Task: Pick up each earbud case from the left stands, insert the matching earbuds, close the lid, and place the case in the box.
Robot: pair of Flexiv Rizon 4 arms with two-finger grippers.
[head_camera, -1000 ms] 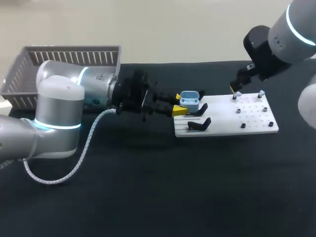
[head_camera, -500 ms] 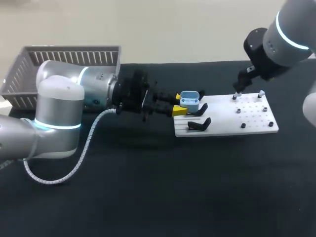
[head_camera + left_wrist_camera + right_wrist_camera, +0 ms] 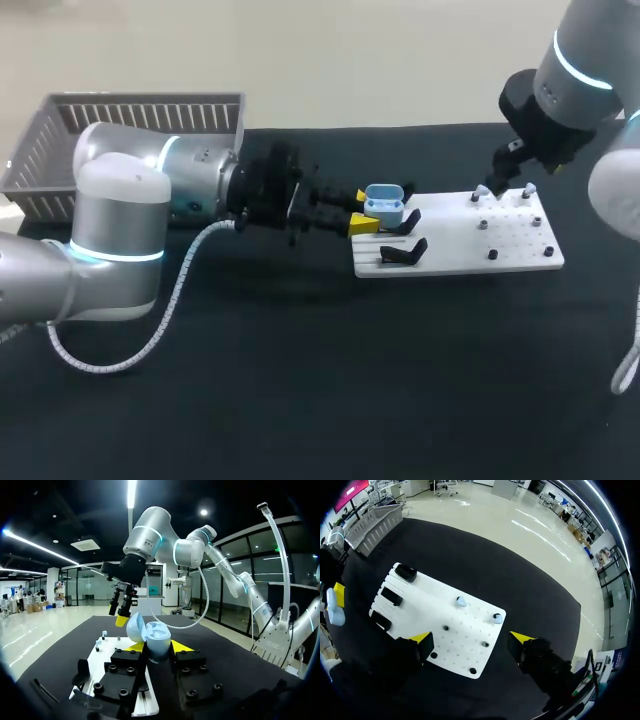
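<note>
A light blue earbud case [image 3: 384,203] with its lid up is held just above the left end of the white board [image 3: 455,255]. My left gripper [image 3: 360,215] is shut on the case [image 3: 150,639], one yellow tip on each side. Two white earbuds [image 3: 476,197] [image 3: 529,189] stand on pegs at the board's far edge. My right gripper [image 3: 497,175] hangs open above them. In the right wrist view the earbuds [image 3: 460,601] [image 3: 497,618] lie ahead of the right gripper [image 3: 471,638], and the case [image 3: 334,612] is off beside the board [image 3: 420,610].
Black stands [image 3: 405,252] sit on the board's left part, with small dark pegs [image 3: 492,254] on its right part. A grey slatted basket [image 3: 130,130] stands at the table's far left, behind my left arm. Black table cloth lies bare in front of the board.
My right gripper has moved a little rightward and lower over the board's far edge. My left arm and the case have kept still.
</note>
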